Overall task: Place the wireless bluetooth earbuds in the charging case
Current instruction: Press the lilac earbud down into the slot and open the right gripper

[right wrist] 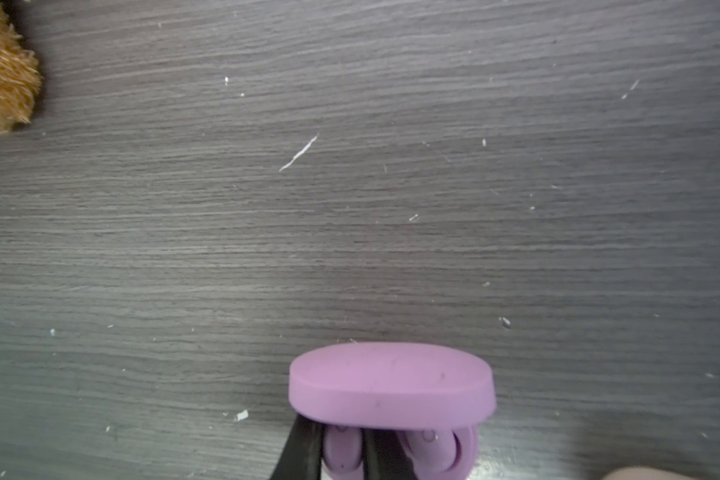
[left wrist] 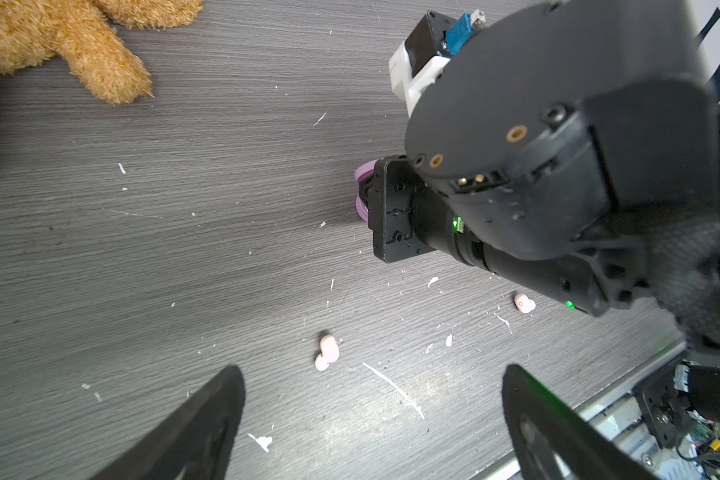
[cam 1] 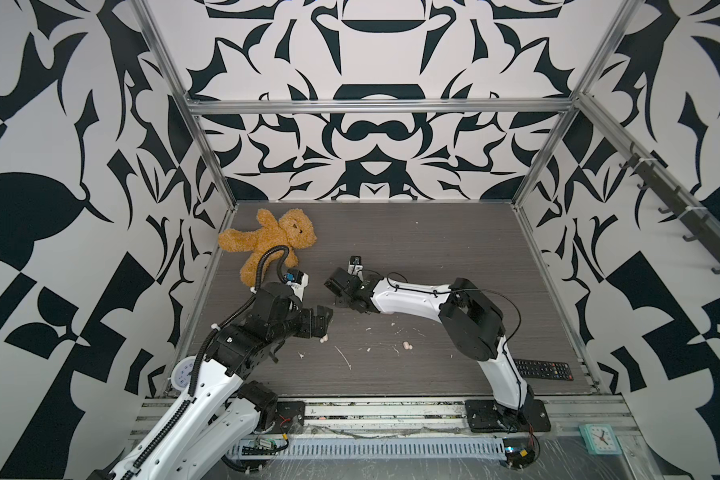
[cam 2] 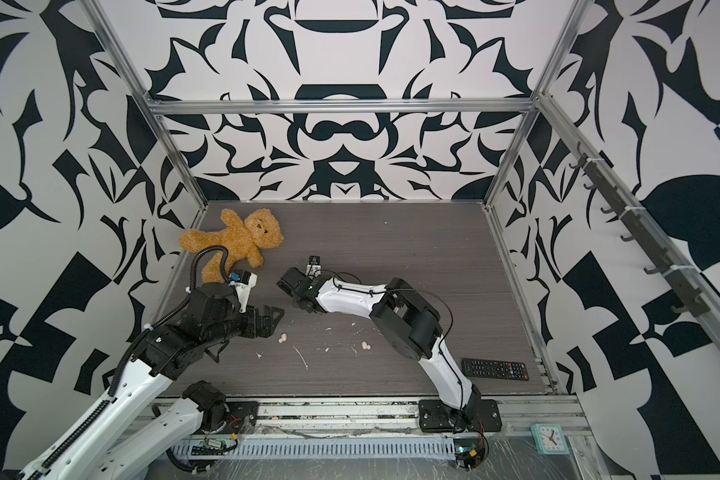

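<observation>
In the right wrist view a lilac charging case (right wrist: pixel 391 382) sits on the table with its lid raised. My right gripper (right wrist: pixel 339 440) is shut on a lilac earbud (right wrist: pixel 341 455) at the case's opening. A second lilac earbud (right wrist: pixel 431 451) sits in the case beside it. In both top views the right gripper (cam 1: pixel 335 286) hides the case. Two peach earbuds lie loose on the table, one (cam 1: pixel 324 338) (left wrist: pixel 327 351) just ahead of my open, empty left gripper (cam 1: pixel 323 320) (left wrist: pixel 375 395), the other (cam 1: pixel 407 345) (left wrist: pixel 524 302) further right.
A brown teddy bear (cam 1: pixel 275 241) lies at the back left. A black remote (cam 1: pixel 543 369) rests at the front right. White scraps (cam 1: pixel 344 357) litter the front of the grey table (cam 1: pixel 433 249). A pale peach shape (right wrist: pixel 641 473) shows at the edge of the right wrist view.
</observation>
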`<state>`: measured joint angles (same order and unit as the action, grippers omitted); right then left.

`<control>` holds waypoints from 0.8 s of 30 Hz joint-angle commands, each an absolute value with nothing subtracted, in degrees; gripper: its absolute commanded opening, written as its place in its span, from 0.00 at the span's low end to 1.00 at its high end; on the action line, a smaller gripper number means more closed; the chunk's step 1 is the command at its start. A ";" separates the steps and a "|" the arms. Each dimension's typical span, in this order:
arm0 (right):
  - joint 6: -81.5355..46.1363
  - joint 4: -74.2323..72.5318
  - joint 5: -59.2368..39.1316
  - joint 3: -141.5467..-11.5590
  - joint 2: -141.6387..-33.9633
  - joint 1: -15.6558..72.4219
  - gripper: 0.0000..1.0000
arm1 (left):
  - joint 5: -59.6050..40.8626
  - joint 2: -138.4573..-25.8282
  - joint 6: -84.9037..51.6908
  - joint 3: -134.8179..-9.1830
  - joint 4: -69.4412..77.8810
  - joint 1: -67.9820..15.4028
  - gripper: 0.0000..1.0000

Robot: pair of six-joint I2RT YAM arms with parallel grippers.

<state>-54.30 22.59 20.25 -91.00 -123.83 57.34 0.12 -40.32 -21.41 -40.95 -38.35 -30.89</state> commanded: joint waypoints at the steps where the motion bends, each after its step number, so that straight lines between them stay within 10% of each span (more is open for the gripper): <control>1: -54.58 23.59 21.10 -90.94 -123.66 57.12 0.13 | -0.48 -40.32 -21.23 -40.48 -37.78 -31.07 0.99; 24: -54.84 23.69 21.26 -91.14 -122.21 57.13 0.26 | -0.70 -40.59 -21.19 -40.51 -37.64 -31.13 0.99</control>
<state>-54.33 22.63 20.21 -91.00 -123.83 57.34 -0.05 -40.58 -21.39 -40.95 -38.33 -30.94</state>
